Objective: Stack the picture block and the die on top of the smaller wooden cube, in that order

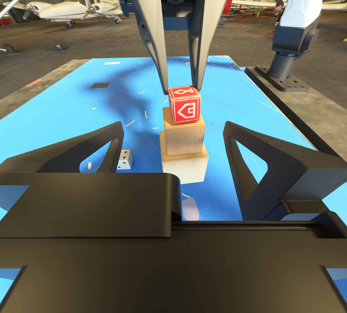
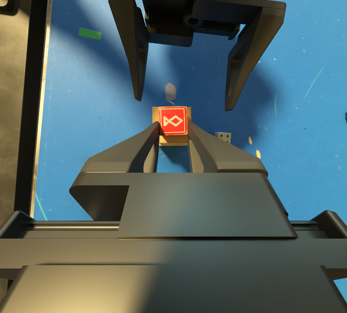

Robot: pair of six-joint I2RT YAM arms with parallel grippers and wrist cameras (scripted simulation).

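The red picture block [image 1: 185, 105] sits on the smaller wooden cube [image 1: 185, 138], which rests on a larger pale wooden cube [image 1: 185, 170]. My right gripper [image 1: 181, 89] comes down from above and is shut on the picture block's upper sides; in the right wrist view [image 2: 173, 124] its fingers press both sides of the block [image 2: 172, 120], and wood shows around the block's edges. The white die [image 1: 124, 160] lies on the mat left of the stack, also seen in the right wrist view [image 2: 223, 136]. My left gripper [image 1: 172, 123] is open and empty, low in front of the stack, apart from it [image 2: 183, 104].
The blue mat [image 1: 75, 106] covers the table. The right arm's base [image 1: 281, 76] is bolted at the far right corner. A black patch [image 1: 100, 85] and a green tape strip [image 2: 90, 33] lie flat on the mat. A dark rail [image 2: 32, 97] borders the mat.
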